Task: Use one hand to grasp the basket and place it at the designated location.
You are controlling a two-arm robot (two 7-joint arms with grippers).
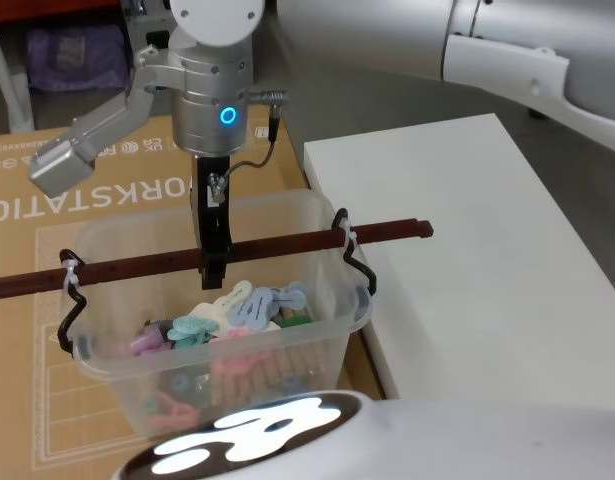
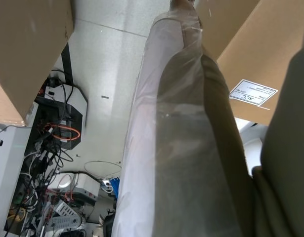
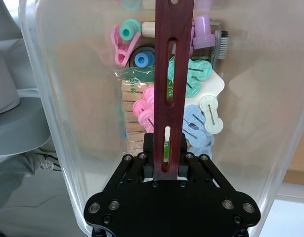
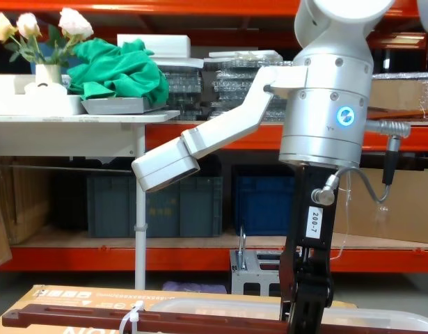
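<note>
The head view takes in the whole basket (image 1: 309,362), a clear tub over a printed cardboard sheet (image 1: 87,200) just left of the white table (image 1: 467,260); whether it rests on the sheet or hangs above it cannot be told. One long reddish-brown bar handle (image 1: 287,243) spans it, fastened by two white ties (image 1: 72,272), one at each end, above two black wire hooks. The right end effector (image 1: 215,272) comes straight down and is clamped on the bar near its middle. The right wrist view confirms that grip closely: both fingers pinch the slotted bar (image 3: 174,74), with a heap of pastel clips (image 3: 201,113) lying below inside the tub. The chest view adds the side-on picture: the bar (image 4: 81,316) running level, and two dark crates (image 4: 158,205) on the shelf behind.
</note>
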